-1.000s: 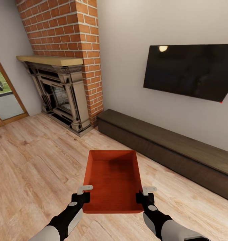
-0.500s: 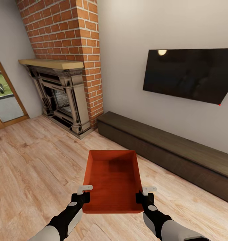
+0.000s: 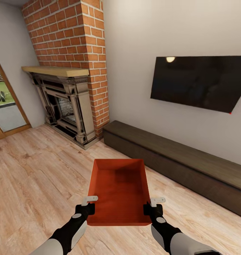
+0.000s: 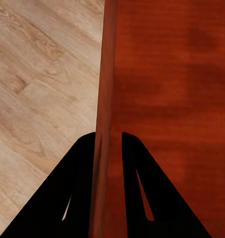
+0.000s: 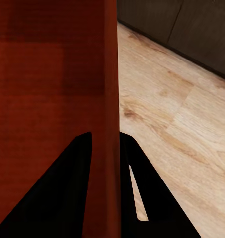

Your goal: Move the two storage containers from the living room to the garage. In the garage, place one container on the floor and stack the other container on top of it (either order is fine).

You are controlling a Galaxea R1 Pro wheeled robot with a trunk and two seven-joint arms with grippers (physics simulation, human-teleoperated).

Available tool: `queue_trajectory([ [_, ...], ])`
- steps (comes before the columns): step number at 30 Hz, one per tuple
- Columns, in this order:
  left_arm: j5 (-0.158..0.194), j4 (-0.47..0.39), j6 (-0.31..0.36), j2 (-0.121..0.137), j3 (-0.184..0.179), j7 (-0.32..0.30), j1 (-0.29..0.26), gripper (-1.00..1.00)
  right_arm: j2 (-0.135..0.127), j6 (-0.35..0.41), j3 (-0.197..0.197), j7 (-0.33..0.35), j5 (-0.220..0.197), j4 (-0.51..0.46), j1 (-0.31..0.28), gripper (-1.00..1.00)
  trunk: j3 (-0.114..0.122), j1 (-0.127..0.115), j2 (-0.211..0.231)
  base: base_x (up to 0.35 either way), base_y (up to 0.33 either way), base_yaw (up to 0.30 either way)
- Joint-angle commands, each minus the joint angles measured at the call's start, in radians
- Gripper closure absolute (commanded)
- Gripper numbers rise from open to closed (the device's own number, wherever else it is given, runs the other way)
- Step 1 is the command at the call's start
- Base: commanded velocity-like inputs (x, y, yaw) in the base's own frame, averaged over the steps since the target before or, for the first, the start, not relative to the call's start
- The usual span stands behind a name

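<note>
Both grippers clamp one orange bin above the wood floor.

The left gripper [image 3: 89, 204] pinches the bin's [image 3: 119, 191] left wall, one finger on each side [image 4: 80, 163], and the right gripper [image 3: 153, 206] grips the right wall the same way [image 5: 82, 158]. The bin is carried level and empty, off the planks [image 3: 35, 177]. From it, the bench [image 3: 177, 159] lies at 1 o'clock, the TV [image 3: 198, 83] on the wall above that, and the brick fireplace [image 3: 69, 106] at 11 o'clock.

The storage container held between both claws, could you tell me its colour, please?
Orange-red, the storage container shows best in the head view.
</note>
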Motion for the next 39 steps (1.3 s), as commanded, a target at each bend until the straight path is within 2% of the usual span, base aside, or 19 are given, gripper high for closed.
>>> queue_trajectory([
  [1,0.01,0.002,-0.001,0.001,0.0,0.078,0.0,1.0,0.001,0.001,-0.05,-0.003,0.02,-0.003,-0.001,1.0,0.0,0.0,-0.001,0.0,0.0,0.0],
  [39,0.01,0.001,-0.003,0.001,0.001,0.078,0.0,1.0,0.001,0.002,-0.05,-0.003,0.019,-0.003,-0.001,1.0,0.061,0.0,-0.001,0.0,0.0,0.0],
])
